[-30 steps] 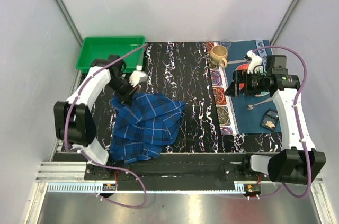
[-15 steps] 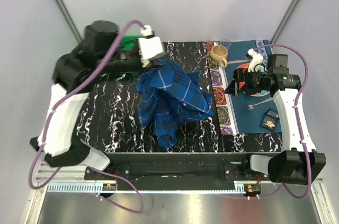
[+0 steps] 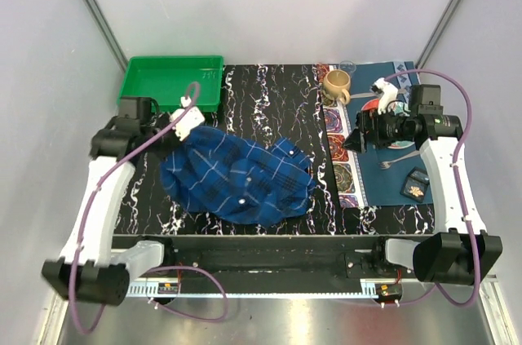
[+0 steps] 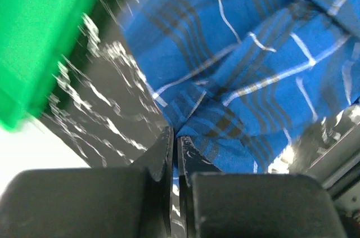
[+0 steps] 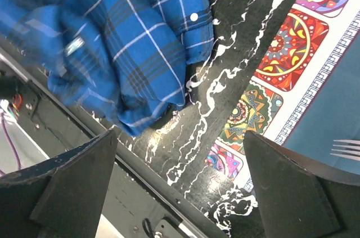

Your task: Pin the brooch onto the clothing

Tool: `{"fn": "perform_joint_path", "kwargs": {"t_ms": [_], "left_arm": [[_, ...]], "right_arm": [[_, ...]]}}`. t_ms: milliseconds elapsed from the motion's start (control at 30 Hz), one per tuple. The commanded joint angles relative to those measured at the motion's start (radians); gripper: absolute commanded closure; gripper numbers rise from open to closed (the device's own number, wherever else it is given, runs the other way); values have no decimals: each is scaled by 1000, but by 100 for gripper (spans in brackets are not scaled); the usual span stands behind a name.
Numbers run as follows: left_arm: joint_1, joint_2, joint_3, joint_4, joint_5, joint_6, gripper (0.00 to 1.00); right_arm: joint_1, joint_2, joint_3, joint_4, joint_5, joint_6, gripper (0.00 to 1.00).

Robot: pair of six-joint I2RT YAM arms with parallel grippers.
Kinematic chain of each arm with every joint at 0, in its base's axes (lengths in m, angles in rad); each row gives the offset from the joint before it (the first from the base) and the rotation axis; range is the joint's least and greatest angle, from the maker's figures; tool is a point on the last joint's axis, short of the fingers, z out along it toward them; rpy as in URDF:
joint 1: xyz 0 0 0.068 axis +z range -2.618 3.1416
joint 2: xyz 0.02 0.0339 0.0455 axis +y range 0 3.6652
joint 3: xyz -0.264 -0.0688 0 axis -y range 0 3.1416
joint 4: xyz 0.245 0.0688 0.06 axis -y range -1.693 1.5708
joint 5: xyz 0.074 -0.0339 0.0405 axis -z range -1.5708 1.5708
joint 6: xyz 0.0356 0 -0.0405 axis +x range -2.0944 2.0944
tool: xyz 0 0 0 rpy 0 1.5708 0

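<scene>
The clothing, a blue plaid shirt, lies spread and rumpled on the black marbled table. My left gripper is at the shirt's far-left edge, shut on a fold of cloth; in the left wrist view the fabric runs into the shut jaws of the gripper. My right gripper hovers open over the patterned mat's left border, right of the shirt. The right wrist view shows this gripper with nothing between its fingers and the shirt with a white button. A small pale gold brooch sits on a dark card on the mat.
A green tray stands at the back left, close to the left gripper. On the blue patterned mat at the right are a tan mug and a fork. The table's front edge runs well in front of the right gripper.
The left arm lifted the shirt high and swung it right, then brought it down and left; the shirt now lies flatter and wider. The right arm has barely moved.
</scene>
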Motion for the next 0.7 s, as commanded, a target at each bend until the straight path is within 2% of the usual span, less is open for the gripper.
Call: {"fn": "perform_joint_path", "kwargs": {"t_ms": [0,100,133,267,333,400,433,467,667], "left_arm": [[130,74,-153,90,-72,255,100],[207,175,-190,101,-83,276,100],[221,200,-186,103,-78,273,100],[274,321,-149,97,-31,203,100],[290,352,-128,80,-8,181,100],[294,381,-121,74,12,155,100],[294,390,-118,69,17,147,100],[294,401,-115,61,26,137,100],[302,401,-97,31,55,101,100]], "right_arm": [[59,-19,-44,-27,-12,-142,0],[200,-19,-90,-19,54,-194,2],[277,-23,-129,19,66,-196,2],[435,-62,-232,163,108,-217,5],[484,-23,-246,173,102,-242,9],[587,12,-266,183,109,-291,14],[633,26,-283,186,163,-303,18],[732,40,-294,199,192,-311,19],[860,158,-311,321,280,-275,24]]}}
